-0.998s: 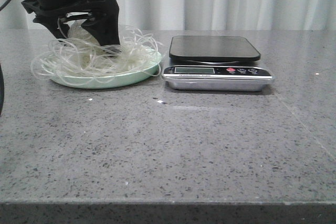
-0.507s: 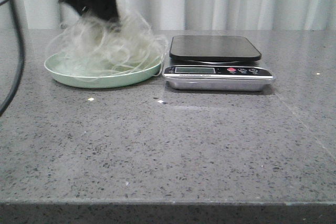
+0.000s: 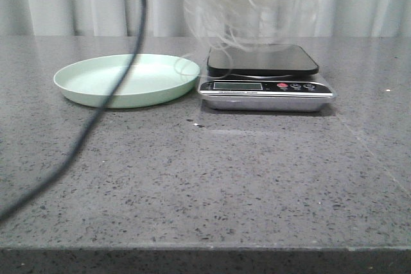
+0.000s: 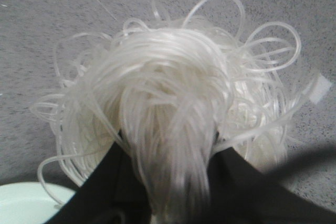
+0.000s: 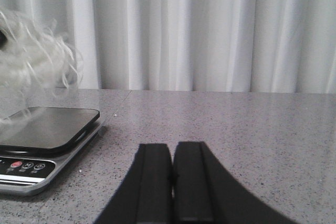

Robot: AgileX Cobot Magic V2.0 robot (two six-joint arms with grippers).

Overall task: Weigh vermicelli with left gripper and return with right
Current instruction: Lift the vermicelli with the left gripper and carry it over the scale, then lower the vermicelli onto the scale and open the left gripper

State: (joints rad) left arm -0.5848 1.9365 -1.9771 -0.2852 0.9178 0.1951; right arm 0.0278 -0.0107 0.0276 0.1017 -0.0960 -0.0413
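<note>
We find the plate (image 3: 96, 81) holds nothing. The left gripper (image 4: 168, 182) is clamped on the vermicelli (image 3: 253, 4), held above the scale (image 3: 263, 60). The right gripper (image 5: 172, 182) rests closed, holding nothing.

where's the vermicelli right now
In the front view the vermicelli hangs in the air above the scale, right of the empty plate, clamped in the left gripper.

grey speckled stone table (image 3: 212, 178) with a dark front edge, its polished top carrying faint reflections. behind it, a white pleated curtain (image 3: 366, 1) hangs across the full width. lighting is soft and even.
</note>
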